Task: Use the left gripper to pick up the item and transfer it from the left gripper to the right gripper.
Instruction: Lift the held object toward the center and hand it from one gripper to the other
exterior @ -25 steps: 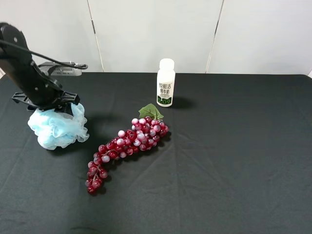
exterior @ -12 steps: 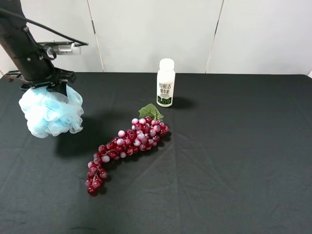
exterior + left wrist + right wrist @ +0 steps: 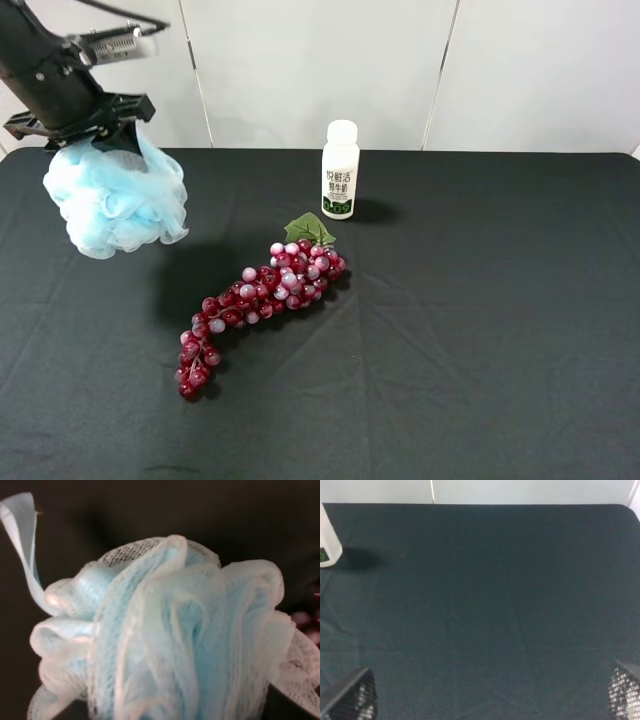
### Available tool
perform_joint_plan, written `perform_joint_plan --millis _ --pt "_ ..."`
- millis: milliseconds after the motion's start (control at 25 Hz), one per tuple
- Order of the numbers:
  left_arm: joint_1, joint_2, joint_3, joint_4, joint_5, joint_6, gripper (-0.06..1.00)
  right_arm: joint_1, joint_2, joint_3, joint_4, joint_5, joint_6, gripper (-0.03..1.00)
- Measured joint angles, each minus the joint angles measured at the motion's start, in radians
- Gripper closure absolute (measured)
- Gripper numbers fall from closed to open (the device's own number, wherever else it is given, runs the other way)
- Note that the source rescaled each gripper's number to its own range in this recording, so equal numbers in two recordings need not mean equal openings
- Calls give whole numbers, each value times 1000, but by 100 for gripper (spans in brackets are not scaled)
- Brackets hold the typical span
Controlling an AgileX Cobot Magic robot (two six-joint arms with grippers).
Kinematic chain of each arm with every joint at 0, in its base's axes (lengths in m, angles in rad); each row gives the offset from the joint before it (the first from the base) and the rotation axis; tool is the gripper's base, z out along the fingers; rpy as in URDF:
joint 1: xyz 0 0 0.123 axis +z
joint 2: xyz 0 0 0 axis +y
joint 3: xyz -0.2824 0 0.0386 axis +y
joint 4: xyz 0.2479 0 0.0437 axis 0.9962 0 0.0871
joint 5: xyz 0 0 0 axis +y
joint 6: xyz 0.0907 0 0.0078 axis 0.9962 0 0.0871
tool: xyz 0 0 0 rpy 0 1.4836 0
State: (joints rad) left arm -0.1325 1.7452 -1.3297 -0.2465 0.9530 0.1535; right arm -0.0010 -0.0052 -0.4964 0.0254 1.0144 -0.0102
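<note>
The item, a fluffy pale blue-and-white mesh bath puff [image 3: 115, 203], hangs in the air at the far left, clear of the black table. My left gripper [image 3: 88, 138] is shut on its top. The puff [image 3: 170, 635] fills the left wrist view and hides the left jaws there. My right gripper [image 3: 490, 700] is out of the exterior high view. In the right wrist view its two fingertips [image 3: 350, 700] stand far apart at the picture's corners, open and empty above bare black cloth.
A dark red grape bunch [image 3: 262, 297] with a green leaf lies mid-table. A white bottle [image 3: 340, 170] stands upright behind it and shows at the edge of the right wrist view [image 3: 327, 542]. The black table [image 3: 480, 320] ends at a white back wall.
My left gripper has lifted the puff off the table, straight up. Grapes and bottle have not moved.
</note>
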Motion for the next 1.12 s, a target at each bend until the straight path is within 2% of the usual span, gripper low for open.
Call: perform_joint_plan --millis 320,680,920,1120 --pt "-28 -26 0 -260 7 161 71 0 0 0 0 0 0 -3" --pt "-195 -26 0 -367 -43 193 77 0 0 0 0 0 0 -3" --pt "-287 -26 0 -398 -75 205 80 0 0 0 0 0 -2 -3" --pt "-359 -26 0 -431 -78 220 81 0 10 -8 69 0 -81 -3"
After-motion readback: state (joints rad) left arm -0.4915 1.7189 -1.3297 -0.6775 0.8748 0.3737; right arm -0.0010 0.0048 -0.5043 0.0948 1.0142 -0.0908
